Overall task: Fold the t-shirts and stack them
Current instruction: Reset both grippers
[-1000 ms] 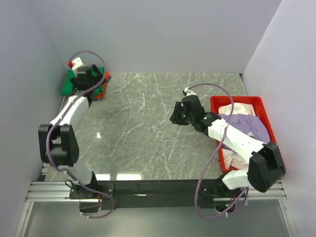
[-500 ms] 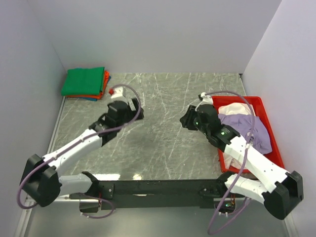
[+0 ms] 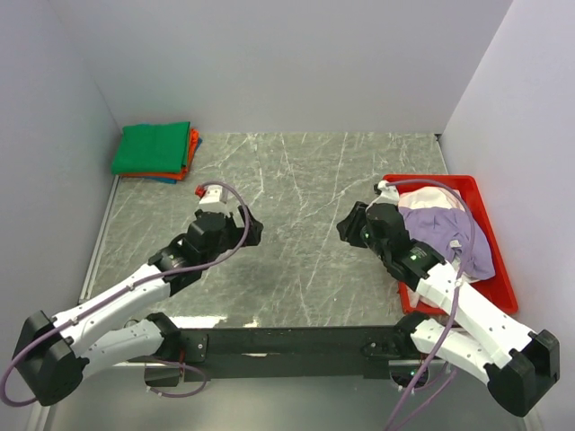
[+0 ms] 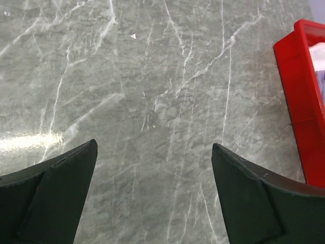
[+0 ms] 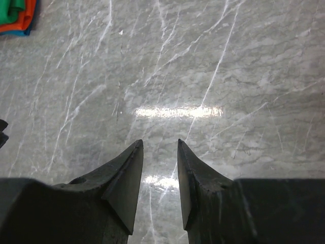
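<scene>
Between shirts, judged. Left gripper [image 4: 155,147] jaws wide apart, empty. Right gripper [image 5: 160,145] jaws narrowly apart, empty. Folded stack [image 3: 154,148] far beyond left jaws. Next: right jaws reach back for lilac t-shirt [image 3: 440,224] in red tray [image 3: 429,179] behind them.

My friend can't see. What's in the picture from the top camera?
The left gripper and right gripper hover empty over a grey table. A green shirt tops the folded pile far left. A red tray on the right holds a rumpled lilac shirt.
</scene>
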`<action>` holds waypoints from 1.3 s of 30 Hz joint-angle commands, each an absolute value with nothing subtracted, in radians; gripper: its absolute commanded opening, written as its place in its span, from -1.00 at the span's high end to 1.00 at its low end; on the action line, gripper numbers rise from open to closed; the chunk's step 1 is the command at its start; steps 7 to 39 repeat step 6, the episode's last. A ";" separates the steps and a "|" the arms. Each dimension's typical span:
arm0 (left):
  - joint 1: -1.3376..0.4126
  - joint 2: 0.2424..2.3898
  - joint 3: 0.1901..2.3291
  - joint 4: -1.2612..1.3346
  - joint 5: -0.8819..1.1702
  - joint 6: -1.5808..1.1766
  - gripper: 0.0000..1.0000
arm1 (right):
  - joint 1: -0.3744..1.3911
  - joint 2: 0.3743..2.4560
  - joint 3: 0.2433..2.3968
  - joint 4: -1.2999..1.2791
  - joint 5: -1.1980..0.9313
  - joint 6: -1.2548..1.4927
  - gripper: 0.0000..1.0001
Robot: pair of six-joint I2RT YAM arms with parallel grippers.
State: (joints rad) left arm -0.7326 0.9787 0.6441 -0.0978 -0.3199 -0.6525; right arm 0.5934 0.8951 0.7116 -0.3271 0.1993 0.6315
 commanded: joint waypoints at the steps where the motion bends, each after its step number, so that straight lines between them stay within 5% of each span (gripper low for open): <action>1: -0.736 0.950 0.638 -0.072 -0.319 -0.673 -0.99 | 0.600 0.907 0.713 -0.318 0.230 0.655 0.20; 39: -0.736 0.969 0.667 -0.112 -0.318 -0.675 -0.99 | 0.600 0.919 0.719 -0.319 0.235 0.661 0.20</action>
